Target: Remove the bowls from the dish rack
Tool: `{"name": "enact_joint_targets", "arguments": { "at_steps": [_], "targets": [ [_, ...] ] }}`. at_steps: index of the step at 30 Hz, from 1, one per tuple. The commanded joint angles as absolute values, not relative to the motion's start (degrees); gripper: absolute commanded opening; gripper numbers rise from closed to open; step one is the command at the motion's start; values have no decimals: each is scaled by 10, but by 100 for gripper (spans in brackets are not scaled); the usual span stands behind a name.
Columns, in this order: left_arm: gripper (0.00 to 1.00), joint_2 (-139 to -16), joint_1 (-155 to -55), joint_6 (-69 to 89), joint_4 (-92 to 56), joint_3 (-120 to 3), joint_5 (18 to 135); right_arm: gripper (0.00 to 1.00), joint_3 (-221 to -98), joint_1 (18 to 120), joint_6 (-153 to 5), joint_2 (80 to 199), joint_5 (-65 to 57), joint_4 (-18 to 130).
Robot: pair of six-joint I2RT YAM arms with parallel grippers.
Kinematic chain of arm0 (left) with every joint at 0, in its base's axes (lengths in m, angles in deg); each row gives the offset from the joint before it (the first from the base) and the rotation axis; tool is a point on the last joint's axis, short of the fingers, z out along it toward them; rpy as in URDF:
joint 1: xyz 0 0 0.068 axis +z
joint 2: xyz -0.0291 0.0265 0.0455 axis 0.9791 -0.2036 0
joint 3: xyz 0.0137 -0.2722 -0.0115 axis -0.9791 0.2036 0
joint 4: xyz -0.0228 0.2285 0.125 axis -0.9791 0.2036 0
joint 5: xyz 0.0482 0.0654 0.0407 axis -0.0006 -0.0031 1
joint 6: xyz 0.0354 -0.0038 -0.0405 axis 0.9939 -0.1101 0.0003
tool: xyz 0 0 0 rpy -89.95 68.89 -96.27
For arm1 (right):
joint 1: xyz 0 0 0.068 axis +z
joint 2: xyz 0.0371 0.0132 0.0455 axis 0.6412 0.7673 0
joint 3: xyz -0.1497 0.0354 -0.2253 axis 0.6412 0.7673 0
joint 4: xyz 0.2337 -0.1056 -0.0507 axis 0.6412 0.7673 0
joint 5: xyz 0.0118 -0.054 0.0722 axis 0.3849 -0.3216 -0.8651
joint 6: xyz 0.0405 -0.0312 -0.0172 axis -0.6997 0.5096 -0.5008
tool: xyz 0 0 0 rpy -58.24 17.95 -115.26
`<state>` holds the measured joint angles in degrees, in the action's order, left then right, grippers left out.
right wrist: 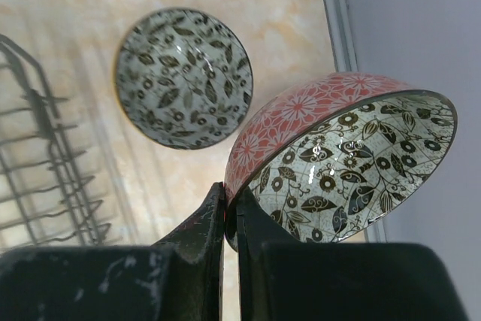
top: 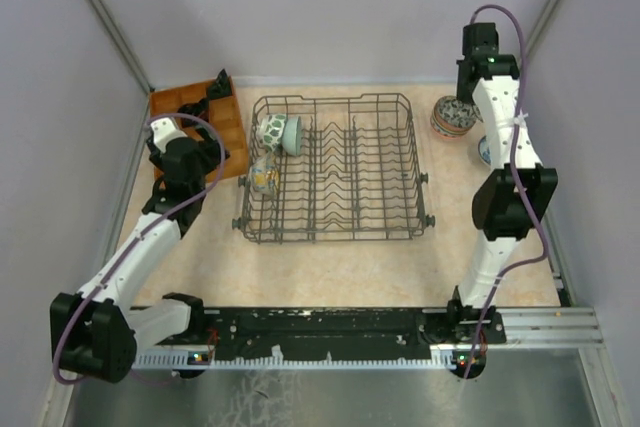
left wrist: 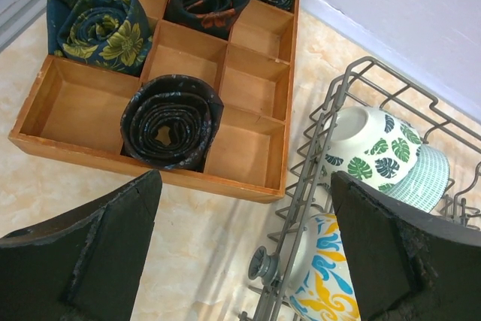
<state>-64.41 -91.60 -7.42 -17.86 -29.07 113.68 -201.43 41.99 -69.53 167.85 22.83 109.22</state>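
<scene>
The right gripper [right wrist: 231, 195] is clenched on the rim of a red-flowered bowl [right wrist: 338, 148], one finger against the red outside and one against the inside. The bowl hangs tilted from the fingers toward 2 o'clock in the wrist view. Its inside is white, patterned with dark leaves and circles. At 11 o'clock from the fingers, a leaf-lined bowl [right wrist: 184, 78] sits mouth-up on the pale table [right wrist: 285, 5], apart from the held one. The dish rack [right wrist: 45, 155] shows blurred at 9 o'clock, and a grey wall [right wrist: 421, 28] stands at 3 o'clock.

The left gripper [left wrist: 244, 249] is released, its two dark fingers [left wrist: 105, 253] spread wide above the table with nothing between them. At 2 o'clock from it, inside the rack's end, a green-leaf bowl [left wrist: 368, 148] lies on its side. A mint ribbed bowl [left wrist: 428, 178] lies just behind it, touching. At 4 o'clock, a blue-and-yellow bowl [left wrist: 323, 276] stands on edge against the rack's wires. At 11 o'clock lies an orange-brown wooden tray [left wrist: 255, 186], and four of its compartments hold rolled cloths [left wrist: 171, 122].

From above, the rack sits mid-table with these bowls at its 9 o'clock end. The tray is at the rack's 10 o'clock, and the right arm reaches past its 2 o'clock corner.
</scene>
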Motion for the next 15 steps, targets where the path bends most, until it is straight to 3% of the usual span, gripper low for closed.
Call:
{"name": "enact_joint_targets", "arguments": {
  "at_steps": [1,15],
  "targets": [
    [99,-663,-913,-77,-203,-319,1123,0,-2060,400,-671,1697,252,1127],
    [99,-703,-914,-65,-195,-373,1105,0,-2055,334,-664,1764,236,1155]
  ]
}}
